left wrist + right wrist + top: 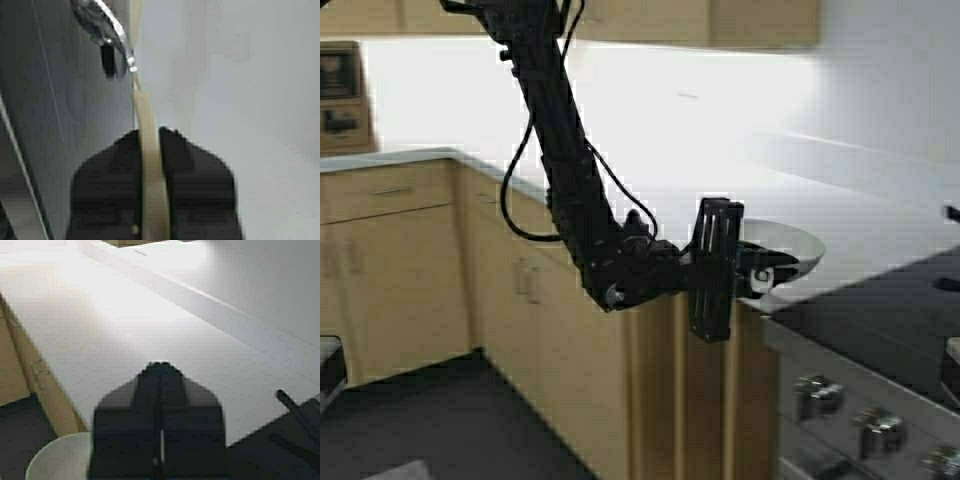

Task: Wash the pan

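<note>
The left gripper [752, 272] is clamped on the pan's [788, 250] pale handle [150, 165] — holding the white pan aloft at the edge of the white countertop [740, 170], beside the stove [880, 330] — while the right gripper [160, 371], fingers pressed together and holding nothing, hovers over that countertop.

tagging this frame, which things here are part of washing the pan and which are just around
Part of the job:
small shallow cream round pan
left end effector, shut on the pan's pale handle

Just around:
white countertop
black stovetop
wooden cabinets
right end effector, shut, idle
</note>
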Motion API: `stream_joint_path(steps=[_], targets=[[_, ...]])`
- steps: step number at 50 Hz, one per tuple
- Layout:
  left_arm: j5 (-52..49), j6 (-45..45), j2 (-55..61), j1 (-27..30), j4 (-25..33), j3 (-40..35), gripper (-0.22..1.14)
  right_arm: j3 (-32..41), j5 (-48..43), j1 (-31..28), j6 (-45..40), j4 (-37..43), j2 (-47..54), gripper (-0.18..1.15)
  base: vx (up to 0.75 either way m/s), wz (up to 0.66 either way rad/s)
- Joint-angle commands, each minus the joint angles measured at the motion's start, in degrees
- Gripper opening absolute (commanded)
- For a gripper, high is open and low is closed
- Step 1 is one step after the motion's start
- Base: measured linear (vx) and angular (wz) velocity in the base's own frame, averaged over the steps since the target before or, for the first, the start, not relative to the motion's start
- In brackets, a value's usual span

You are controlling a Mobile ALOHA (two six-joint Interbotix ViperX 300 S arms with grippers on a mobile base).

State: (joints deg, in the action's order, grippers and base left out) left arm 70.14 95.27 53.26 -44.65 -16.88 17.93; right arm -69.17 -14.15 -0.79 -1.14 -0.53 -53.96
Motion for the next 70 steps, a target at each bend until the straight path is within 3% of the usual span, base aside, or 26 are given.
stream_joint_path(steps=[1,35,70], targets=[[1.41,-1.23,-4.75,-0.09,0.44,0.18,0.02,1.41,0.44,0.0,-0.09,0.0,0.35,0.06,0.01,0.71],[5.1,-3.43,-8.53,0.0,1.85,8.61,0.02,2.29,2.37,-0.35,-0.18,-0.09,1.41,0.06,0.01,0.68],[13.1,-5.19,-11.6,5.8,1.93,19.34,0.02,2.29,3.6,-1.23,0.26,-0.09,1.49,0.06,0.05,0.63]])
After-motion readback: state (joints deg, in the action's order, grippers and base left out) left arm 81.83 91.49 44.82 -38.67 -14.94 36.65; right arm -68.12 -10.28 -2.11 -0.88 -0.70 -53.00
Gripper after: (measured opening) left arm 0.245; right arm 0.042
